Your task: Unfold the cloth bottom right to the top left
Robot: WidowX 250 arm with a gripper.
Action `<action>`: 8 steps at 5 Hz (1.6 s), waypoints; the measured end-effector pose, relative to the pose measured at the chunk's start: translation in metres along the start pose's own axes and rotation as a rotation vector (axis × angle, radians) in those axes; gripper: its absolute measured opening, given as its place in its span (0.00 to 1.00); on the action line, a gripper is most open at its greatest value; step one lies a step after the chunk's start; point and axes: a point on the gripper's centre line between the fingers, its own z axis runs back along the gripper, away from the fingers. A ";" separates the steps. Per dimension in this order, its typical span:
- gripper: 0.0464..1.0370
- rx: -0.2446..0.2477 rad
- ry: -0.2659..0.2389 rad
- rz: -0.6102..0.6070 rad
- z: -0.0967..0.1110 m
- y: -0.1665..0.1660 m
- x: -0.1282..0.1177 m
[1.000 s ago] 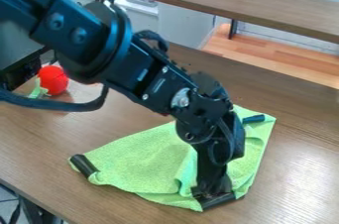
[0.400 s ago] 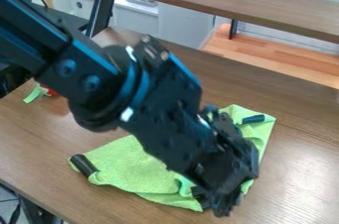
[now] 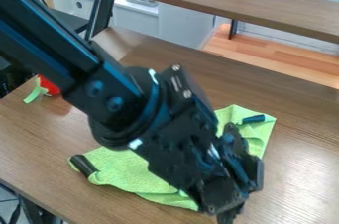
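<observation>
Across the wood-grain counter (image 3: 39, 134), the green cloth (image 3: 126, 168) is lying as before, while the black arm (image 3: 175, 136) is leaning lower and the tool (image 3: 228, 213) is hanging nearer the bottom edge. The arm is hiding the cloth's middle and, seemingly, its nearest corner; whether the tool is gripping anything, I cannot tell. Something red (image 3: 49, 86) is sitting far left.

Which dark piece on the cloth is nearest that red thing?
The thick black piece at the left corner of the cloth; the slimmer, bluish piece lies toward its upper right.
</observation>
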 end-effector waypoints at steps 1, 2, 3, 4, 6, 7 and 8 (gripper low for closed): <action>0.96 0.006 0.019 -0.005 -0.007 0.001 0.000; 0.96 0.015 0.050 0.005 -0.015 0.002 -0.002; 0.96 0.010 0.065 -0.020 -0.024 0.001 -0.001; 0.96 0.013 0.072 -0.024 -0.028 0.003 0.000; 0.96 0.025 0.100 -0.008 -0.035 0.012 -0.005; 0.96 0.020 0.127 0.007 -0.040 0.014 -0.015; 0.96 0.008 0.144 0.001 -0.044 0.013 -0.020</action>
